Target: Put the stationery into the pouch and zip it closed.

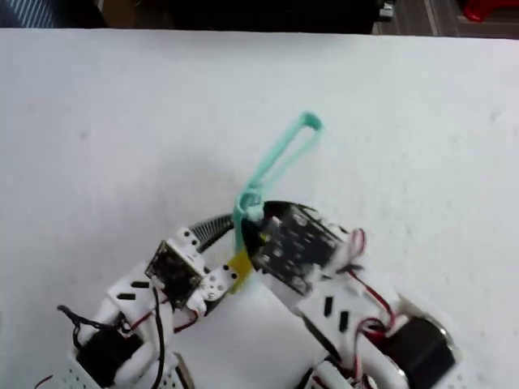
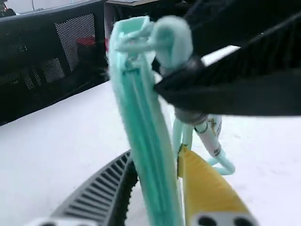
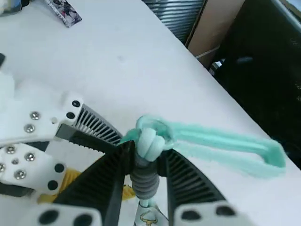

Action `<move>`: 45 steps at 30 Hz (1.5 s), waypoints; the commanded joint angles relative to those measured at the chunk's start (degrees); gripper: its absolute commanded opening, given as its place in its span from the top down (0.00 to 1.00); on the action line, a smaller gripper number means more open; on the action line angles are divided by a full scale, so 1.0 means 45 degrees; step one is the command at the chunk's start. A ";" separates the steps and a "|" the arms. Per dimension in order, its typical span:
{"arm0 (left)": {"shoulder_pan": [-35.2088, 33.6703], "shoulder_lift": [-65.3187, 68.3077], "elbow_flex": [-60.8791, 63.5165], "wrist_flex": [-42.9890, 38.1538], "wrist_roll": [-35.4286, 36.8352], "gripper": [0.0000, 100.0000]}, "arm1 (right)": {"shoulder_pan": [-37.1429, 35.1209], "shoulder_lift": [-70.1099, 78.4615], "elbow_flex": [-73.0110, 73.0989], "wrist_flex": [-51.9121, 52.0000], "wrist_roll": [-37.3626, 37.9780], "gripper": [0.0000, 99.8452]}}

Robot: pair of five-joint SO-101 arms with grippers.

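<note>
A mint-green pouch (image 1: 276, 158) stands on its edge on the white table, its far end pointing away from the arms. My left gripper (image 1: 237, 243) is shut on the pouch's near end (image 2: 146, 141), with a grey ribbed finger (image 2: 99, 193) on one side and a yellow finger (image 2: 207, 193) on the other. My right gripper (image 3: 143, 150) is shut on the zipper pull (image 3: 146, 176), a grey bead under a mint knot, at that same near end. In the left wrist view the right arm's black fingers (image 2: 225, 89) clamp the pull just under the knot (image 2: 173, 33). No loose stationery is in view.
The white table (image 1: 105, 121) spreads wide around the pouch. A small printed card (image 3: 63, 9) lies far off on it. A black mesh barrier (image 2: 56, 47) stands past the table's edge. Both arm bodies crowd the near edge (image 1: 349, 324).
</note>
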 commanded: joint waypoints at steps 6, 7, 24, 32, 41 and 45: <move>-0.0029 -0.0010 -0.0371 -0.0996 0.0391 0.83 | 0.0088 -0.0068 -0.1114 0.1006 0.0117 0.98; -0.0010 -0.0010 -0.0371 -0.1133 0.0391 0.83 | 0.0088 -0.0068 -0.1368 0.1162 0.0117 0.98; 0.1397 -0.0010 0.0020 -0.1778 -0.1133 0.98 | 0.2374 0.1690 -0.1954 -0.1397 0.1270 0.98; 0.0107 -0.0010 -0.0039 -0.1504 -0.1153 0.98 | 0.4444 0.2432 -0.1895 -0.1475 0.1328 0.98; -0.0303 -0.0010 -0.0039 -0.1426 -0.1153 0.98 | 0.6242 0.2530 -0.1856 -0.1514 0.2852 0.98; -0.0303 -0.0010 -0.0039 -0.1426 -0.1153 0.98 | 0.6320 0.2842 -0.1856 -0.1866 0.2911 0.98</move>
